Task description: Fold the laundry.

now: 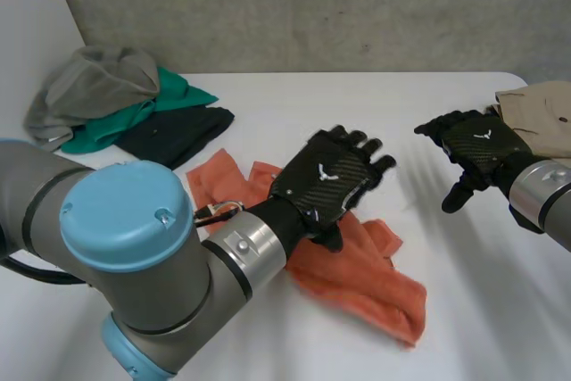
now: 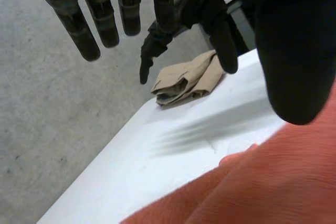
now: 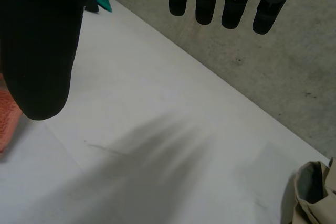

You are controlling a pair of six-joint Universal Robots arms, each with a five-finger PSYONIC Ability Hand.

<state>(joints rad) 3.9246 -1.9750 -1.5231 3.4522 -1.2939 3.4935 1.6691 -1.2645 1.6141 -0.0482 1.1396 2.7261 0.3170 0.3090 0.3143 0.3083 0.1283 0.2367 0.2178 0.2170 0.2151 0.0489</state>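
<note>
The orange cloth (image 1: 366,278) lies crumpled on the white tabletop (image 1: 357,104), toward the near edge and about mid-width.

Left hand (image 1: 323,186): positioned over the middle of the orange cloth, palm down. In the left wrist view its fingers (image 2: 81,30) are straight and spread and the thumb (image 2: 294,61) stands apart from them. Nothing is held. The palm does not touch the orange cloth.

Right hand (image 1: 475,144): raised above bare tabletop, well to the right of the orange cloth. In the right wrist view its fingers (image 3: 206,1) are extended side by side and the thumb (image 3: 37,51) is held wide. Nothing is held.

Other items, placed from the orange cloth:
- Beige garment (image 1: 540,106): folded, at the far right edge of the tabletop, just beyond the right hand.
- Grey garment (image 1: 89,86): far left corner, on top of a pile.
- Green garment (image 1: 143,113): in the same pile, under the grey garment.
- Dark garment (image 1: 174,133): lowest in the pile, on its side nearest the orange cloth, close to it but apart.
</note>
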